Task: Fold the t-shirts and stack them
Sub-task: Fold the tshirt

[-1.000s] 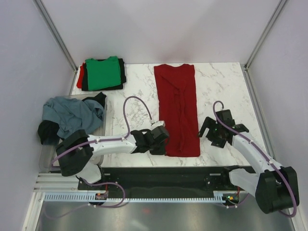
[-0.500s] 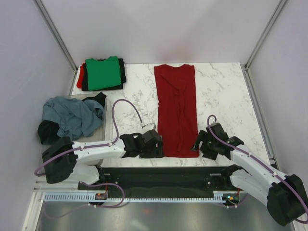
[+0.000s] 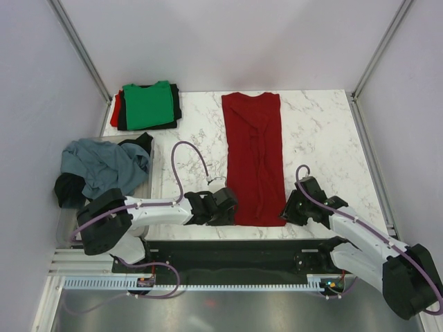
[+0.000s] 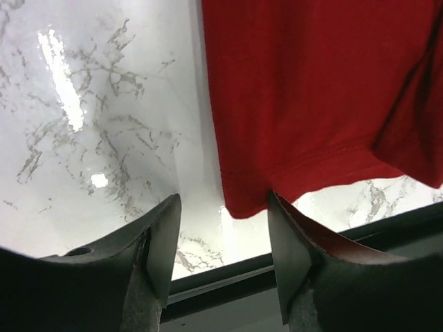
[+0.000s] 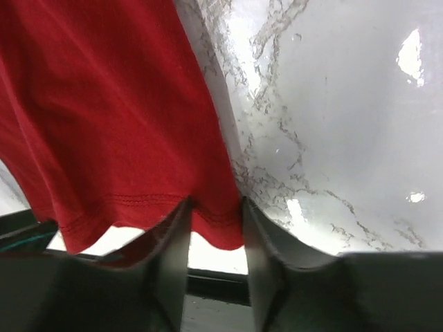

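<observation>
Marble, white with grey veins, covers the table (image 3: 325, 131), and pale panels wall it in on three sides. At the far left sits a clear plastic tub (image 3: 156, 181) with a grey-blue t-shirt (image 3: 104, 164) crumpled over its rim and a black t-shirt (image 3: 66, 191) bunched beneath it. Further back, in the upper left of the overhead view, lies a folded pile with a green t-shirt (image 3: 147, 105) on top, a folded black layer (image 3: 177, 104) under it and a sliver of red cloth (image 3: 115, 109) at its left edge.

Low in the middle, the left gripper (image 3: 225, 206) lies at the near left corner of the dark red t-shirt (image 3: 254, 159). This shirt is laid out as one long, narrow strip running from the near edge of the table towards the back. In the left wrist view, the left gripper (image 4: 223, 207) has its jaws spread wide. The hem corner (image 4: 239, 204) sits between them, touching only the right-hand one (as far as I can see).

On the right, the right gripper (image 3: 291, 209) meets the strip's other near corner. In its own view, the right gripper (image 5: 214, 207) has its jaws only narrowly parted, with the stitched hem (image 5: 214, 220) lying flat in the gap between them.
</observation>
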You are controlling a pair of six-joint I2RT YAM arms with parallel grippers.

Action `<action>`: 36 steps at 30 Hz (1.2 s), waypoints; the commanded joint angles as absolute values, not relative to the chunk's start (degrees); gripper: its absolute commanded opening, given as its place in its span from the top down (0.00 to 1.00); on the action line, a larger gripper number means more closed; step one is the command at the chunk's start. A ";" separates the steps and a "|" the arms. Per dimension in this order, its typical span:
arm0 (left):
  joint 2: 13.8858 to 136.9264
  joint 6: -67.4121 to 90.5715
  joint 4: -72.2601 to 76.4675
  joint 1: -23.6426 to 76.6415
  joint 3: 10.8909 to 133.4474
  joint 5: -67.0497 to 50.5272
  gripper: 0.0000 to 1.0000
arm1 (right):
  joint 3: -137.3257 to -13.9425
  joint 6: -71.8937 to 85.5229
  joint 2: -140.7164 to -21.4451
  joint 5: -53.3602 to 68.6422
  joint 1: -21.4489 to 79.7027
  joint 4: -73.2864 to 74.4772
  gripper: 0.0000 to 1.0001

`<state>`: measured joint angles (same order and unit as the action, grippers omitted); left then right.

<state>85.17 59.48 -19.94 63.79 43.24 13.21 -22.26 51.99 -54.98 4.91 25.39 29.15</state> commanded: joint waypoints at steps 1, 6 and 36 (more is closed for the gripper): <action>86.66 59.24 -15.39 64.16 44.56 16.61 0.41 | -20.74 50.63 -56.16 3.25 25.75 29.71 0.61; 88.42 58.71 -13.01 64.16 45.09 17.40 0.59 | -21.01 49.40 -57.57 4.04 25.66 29.18 0.83; 79.26 47.38 -38.67 56.70 68.63 15.92 0.98 | -59.75 43.60 -66.25 -9.84 27.42 48.61 1.00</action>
